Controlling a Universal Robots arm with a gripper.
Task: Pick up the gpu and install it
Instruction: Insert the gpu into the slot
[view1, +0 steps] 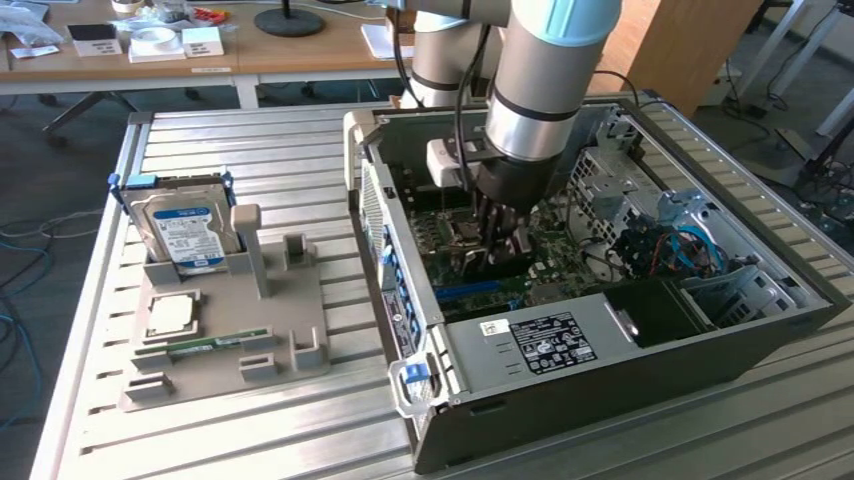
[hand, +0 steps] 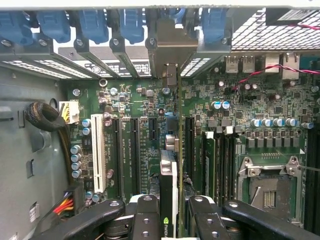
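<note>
My gripper (view1: 498, 232) reaches down into the open computer case (view1: 601, 385), over the green motherboard (view1: 461, 235). It is shut on the gpu (hand: 169, 185), which I see edge-on between the two black fingers (hand: 145, 217), with a black shroud side and a thin green board edge. The card stands upright along the long black expansion slots (hand: 135, 150). Its silver end bracket (hand: 172, 47) sits at the case's rear slot openings, among the blue retaining clips (hand: 132, 25). Whether its edge is fully down in a slot I cannot tell.
A white slot (hand: 98, 160), an empty CPU socket (hand: 267, 192) and memory sticks (hand: 210, 165) flank the card. Outside the case, a grey holder tray (view1: 267, 330) carries a blue-labelled hard drive (view1: 184, 232), a CPU chip (view1: 174, 315) and a green memory stick (view1: 200, 345). A power supply (view1: 547, 340) fills the case's near end.
</note>
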